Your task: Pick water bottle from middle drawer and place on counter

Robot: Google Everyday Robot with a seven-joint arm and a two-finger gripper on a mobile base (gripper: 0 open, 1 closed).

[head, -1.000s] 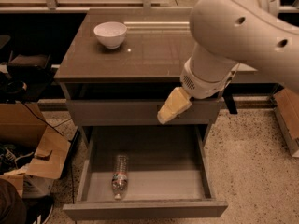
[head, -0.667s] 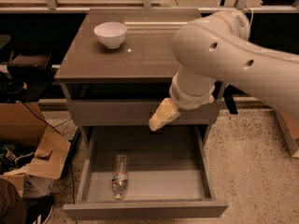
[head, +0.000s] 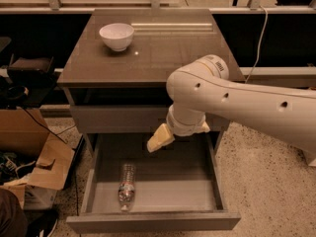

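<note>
The water bottle point(head: 127, 185) lies on its side in the left half of the open middle drawer point(head: 153, 221), cap toward the drawer's front. The counter point(head: 168, 56) is the glossy top of the cabinet above it. My gripper point(head: 159, 138) is at the end of the big white arm and hangs over the back of the drawer. It is above and to the right of the bottle and apart from it. It holds nothing that I can see.
A white bowl point(head: 116, 36) stands on the counter's back left. The upper drawer front point(head: 118, 118) is closed. Open cardboard boxes point(head: 34, 157) sit on the floor to the left. Speckled floor point(head: 261, 181) lies to the right. The white arm crosses the cabinet's right side.
The arm has swung left and lower, so the gripper has moved from the cabinet's right front to over the drawer's back. The bottle and bowl have not moved.
</note>
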